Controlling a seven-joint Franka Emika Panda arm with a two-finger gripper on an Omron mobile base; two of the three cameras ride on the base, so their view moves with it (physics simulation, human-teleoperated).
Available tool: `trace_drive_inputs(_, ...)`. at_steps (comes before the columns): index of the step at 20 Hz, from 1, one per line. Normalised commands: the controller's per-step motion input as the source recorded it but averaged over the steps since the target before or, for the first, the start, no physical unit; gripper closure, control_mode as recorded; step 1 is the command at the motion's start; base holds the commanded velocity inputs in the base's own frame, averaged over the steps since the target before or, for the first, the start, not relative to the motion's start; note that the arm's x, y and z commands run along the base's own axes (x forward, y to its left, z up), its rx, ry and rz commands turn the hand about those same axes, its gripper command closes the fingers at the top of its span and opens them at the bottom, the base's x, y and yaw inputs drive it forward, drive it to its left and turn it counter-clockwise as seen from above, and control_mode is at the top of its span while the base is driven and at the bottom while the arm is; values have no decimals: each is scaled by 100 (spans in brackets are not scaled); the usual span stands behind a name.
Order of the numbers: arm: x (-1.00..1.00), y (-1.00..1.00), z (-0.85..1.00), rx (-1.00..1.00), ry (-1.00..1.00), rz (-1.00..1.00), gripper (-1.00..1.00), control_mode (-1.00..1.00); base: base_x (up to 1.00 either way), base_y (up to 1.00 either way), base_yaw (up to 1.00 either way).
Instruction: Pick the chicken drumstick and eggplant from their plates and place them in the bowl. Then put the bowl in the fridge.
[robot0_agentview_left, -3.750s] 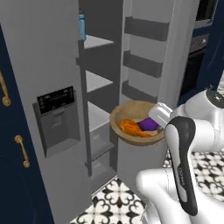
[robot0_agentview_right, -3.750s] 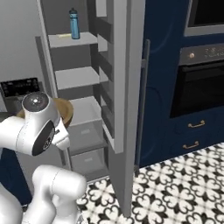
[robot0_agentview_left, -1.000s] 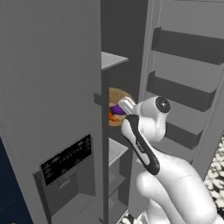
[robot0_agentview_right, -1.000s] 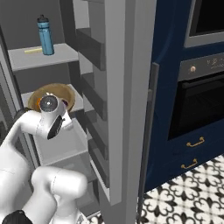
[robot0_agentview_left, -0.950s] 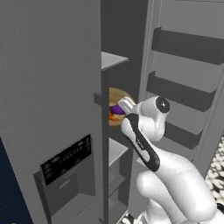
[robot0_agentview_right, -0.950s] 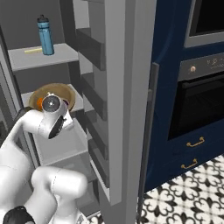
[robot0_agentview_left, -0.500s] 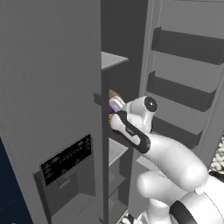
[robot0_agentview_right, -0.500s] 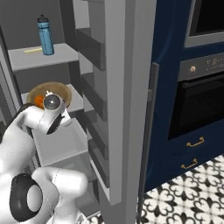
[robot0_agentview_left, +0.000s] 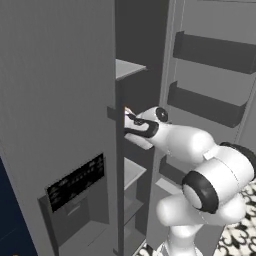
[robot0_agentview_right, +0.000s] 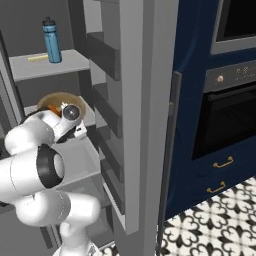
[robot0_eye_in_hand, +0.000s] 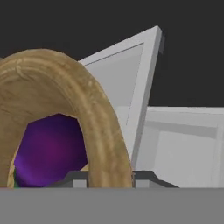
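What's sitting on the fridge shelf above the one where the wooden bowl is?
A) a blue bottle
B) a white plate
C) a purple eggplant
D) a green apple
A: in the right base view a blue bottle stands on the upper fridge shelf, above the wooden bowl.

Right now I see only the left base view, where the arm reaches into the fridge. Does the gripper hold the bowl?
Observer: Yes. In the hand view the gripper is shut on the rim of the bowl.
Operator: Is the eggplant inside it?
Observer: Yes, the eggplant lies in the bowl, purple behind the rim.
Operator: At which level of the fridge is the bowl?
Observer: The right base view shows it inside the fridge, one level below the upper shelf that carries the blue bottle. Whether the bowl already rests on something, I cannot tell.
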Motion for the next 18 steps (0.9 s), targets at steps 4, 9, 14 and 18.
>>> trace_drive_inputs(4, 33, 39, -38, 0, 0, 0, 100, -100, 0, 0, 0)
trace_drive_inputs(9, 0, 55, -2, -5, -9, 0, -100, -100, 0, 0, 0)
trace_drive_inputs(14, 4, 3, 14, 3, -1, 0, -100, -100, 0, 0, 0)
trace_drive_inputs(18, -16, 0, 37, 6, -3, 0, -100, -100, 0, 0, 0)
